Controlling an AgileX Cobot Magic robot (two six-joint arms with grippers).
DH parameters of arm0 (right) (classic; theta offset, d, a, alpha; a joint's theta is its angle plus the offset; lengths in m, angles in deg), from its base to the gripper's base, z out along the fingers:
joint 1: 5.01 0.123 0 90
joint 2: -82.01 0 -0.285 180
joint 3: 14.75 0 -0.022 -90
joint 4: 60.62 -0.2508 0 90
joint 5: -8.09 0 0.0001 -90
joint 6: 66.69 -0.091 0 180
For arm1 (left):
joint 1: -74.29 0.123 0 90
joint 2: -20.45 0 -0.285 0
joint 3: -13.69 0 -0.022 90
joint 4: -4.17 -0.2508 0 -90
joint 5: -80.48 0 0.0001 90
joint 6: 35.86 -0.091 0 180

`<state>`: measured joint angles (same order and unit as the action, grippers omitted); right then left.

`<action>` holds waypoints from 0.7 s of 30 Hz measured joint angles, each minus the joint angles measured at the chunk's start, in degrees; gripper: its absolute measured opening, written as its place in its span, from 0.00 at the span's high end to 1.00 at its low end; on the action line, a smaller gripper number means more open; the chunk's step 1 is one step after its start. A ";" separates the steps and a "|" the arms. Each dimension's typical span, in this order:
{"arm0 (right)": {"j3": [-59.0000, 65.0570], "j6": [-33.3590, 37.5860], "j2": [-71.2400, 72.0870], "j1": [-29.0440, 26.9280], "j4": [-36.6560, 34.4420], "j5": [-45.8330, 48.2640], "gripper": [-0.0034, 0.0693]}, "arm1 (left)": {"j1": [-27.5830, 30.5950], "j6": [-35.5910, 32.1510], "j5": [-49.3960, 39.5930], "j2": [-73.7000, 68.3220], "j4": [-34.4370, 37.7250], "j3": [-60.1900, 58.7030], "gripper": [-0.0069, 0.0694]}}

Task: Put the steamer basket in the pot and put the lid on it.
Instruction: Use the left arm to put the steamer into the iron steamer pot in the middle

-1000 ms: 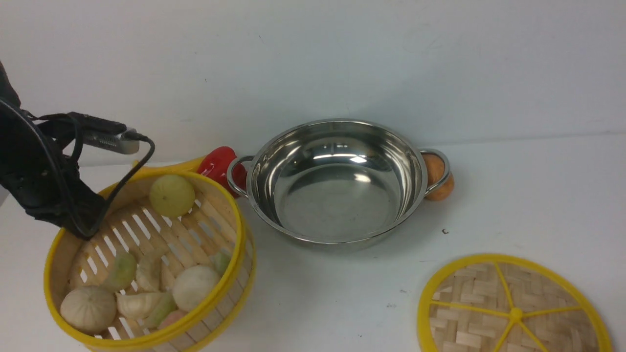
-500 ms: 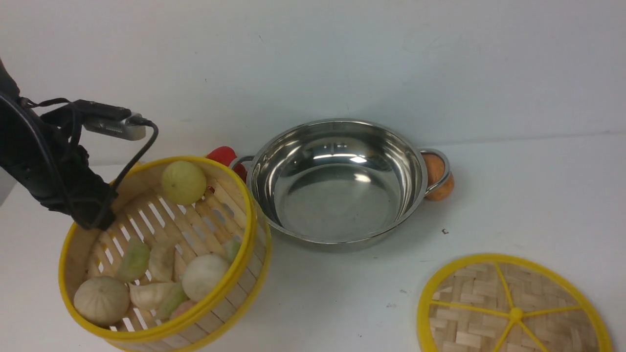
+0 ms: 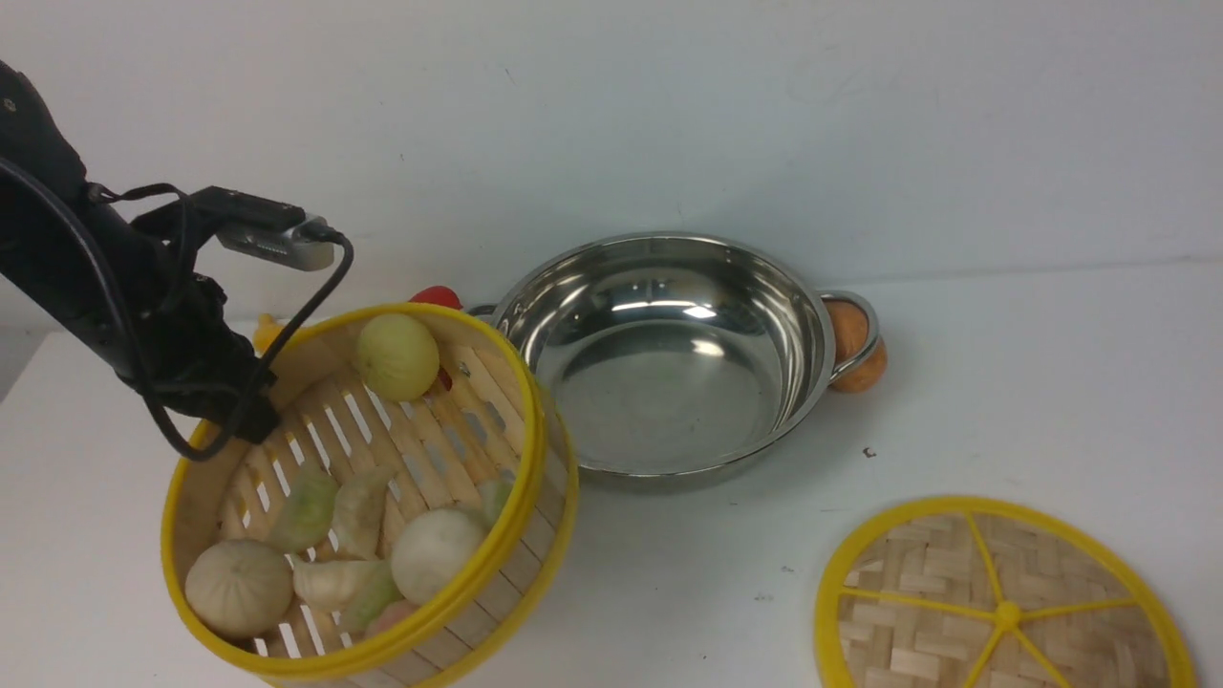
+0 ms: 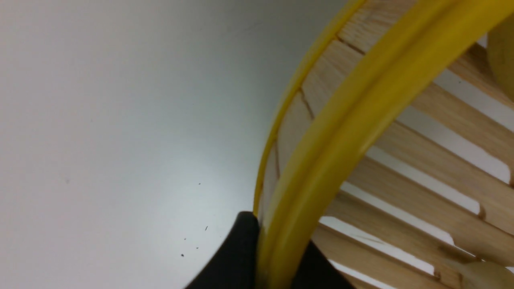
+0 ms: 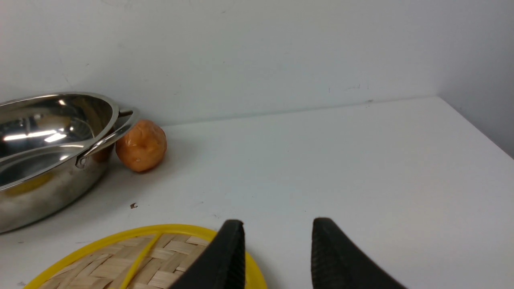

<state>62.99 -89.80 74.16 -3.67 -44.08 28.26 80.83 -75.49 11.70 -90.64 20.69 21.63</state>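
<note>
My left gripper (image 3: 250,420) is shut on the far-left rim of the steamer basket (image 3: 497,564) and holds it tilted above the table, left of the pot (image 3: 659,382). The basket holds several dumplings and buns. In the left wrist view my black fingers (image 4: 237,257) pinch the yellow rim of the steamer basket (image 4: 345,132). The basket's right edge overlaps the pot's left rim in the front view. The lid (image 3: 1003,612) lies flat at the front right. My right gripper (image 5: 277,237) is open and empty, well above the table; it is out of the front view.
An orange ball (image 3: 853,354) sits behind the pot's right handle, also in the right wrist view (image 5: 141,146). A red object (image 3: 435,296) peeks out behind the basket, left of the pot. A white wall runs along the back.
My left gripper has carried the steamer basket to the right, toward the pot, and a little up. The red object is now mostly hidden behind it. Pot and lid are unmoved.
</note>
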 joint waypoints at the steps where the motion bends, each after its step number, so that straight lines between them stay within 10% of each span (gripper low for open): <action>1: 0.00 0.00 0.00 0.00 0.00 0.00 0.61 | -0.11 -0.27 0.00 0.00 0.79 0.00 0.87; 21: 0.00 0.11 0.00 0.00 0.00 0.00 0.61 | -0.22 5.72 -0.02 0.00 1.05 0.94 0.87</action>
<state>62.99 -89.69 74.16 -3.67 -44.08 28.26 80.62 -69.78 11.68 -90.64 21.74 22.57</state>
